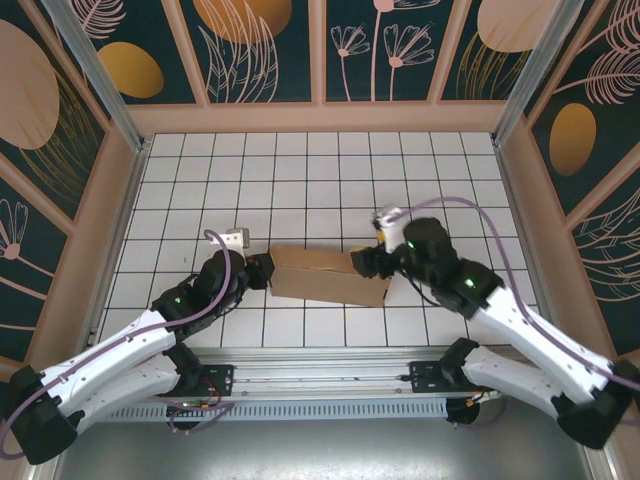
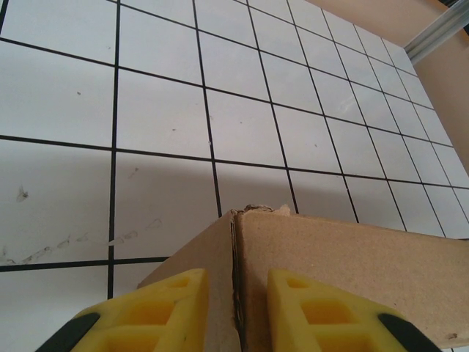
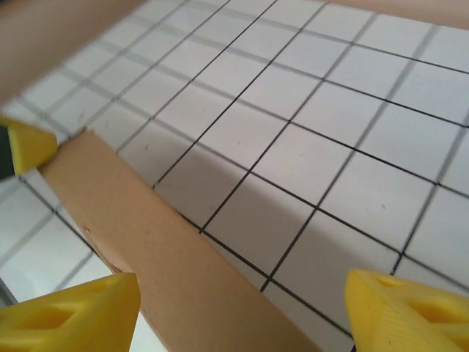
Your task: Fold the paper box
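The paper box (image 1: pixel 330 278), a low rectangular form in plain brown cardboard, is located near the middle of the white gridded surface (image 1: pixel 300 170), between the two arms. Its left end is met by the left hand (image 1: pixel 262 270); the right hand (image 1: pixel 368 262) is positioned at its right end, toward the far side.

In the left wrist view, an upright corner seam of the box is seen between the two yellow fingers (image 2: pixel 172 308), which are set narrow, one against each side of the corner. The left hand is thus closed on the box corner. A slightly ragged top edge is visible at that corner.

In the right wrist view, the right hand's fingers (image 3: pixel 73 319) are spread wide. A cardboard edge runs diagonally between them, close beside the finger at the left of the picture; contact cannot be determined. At the far end of that edge, a yellow fingertip (image 3: pixel 29 143) of the left hand is seen.
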You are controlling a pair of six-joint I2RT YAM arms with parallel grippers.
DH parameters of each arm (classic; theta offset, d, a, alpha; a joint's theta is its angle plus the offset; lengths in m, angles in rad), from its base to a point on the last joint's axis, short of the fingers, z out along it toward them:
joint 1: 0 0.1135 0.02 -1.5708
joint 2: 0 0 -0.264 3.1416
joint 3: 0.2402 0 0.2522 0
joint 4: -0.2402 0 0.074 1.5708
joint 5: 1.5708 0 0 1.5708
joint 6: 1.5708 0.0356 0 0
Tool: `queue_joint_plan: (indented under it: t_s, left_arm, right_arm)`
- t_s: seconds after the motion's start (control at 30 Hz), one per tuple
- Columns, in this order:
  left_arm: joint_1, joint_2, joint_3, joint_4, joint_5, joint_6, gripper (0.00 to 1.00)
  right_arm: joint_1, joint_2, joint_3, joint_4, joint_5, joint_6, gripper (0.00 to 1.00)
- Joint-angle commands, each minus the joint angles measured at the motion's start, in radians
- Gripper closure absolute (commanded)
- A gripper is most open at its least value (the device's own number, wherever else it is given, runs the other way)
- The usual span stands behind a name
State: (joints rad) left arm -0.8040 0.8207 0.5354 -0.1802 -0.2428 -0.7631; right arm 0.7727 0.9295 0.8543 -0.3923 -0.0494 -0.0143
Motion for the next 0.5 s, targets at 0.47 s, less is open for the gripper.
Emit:
queue_joint_plan:
  t_s: [0.47]
  left_arm:
    - [-0.002,-0.003,0.016,-0.096,0.021,0.05,0.72]
  right_arm:
    - [-0.17,0.24,0.083,-0.054,-0.656,-0.507,0.14]
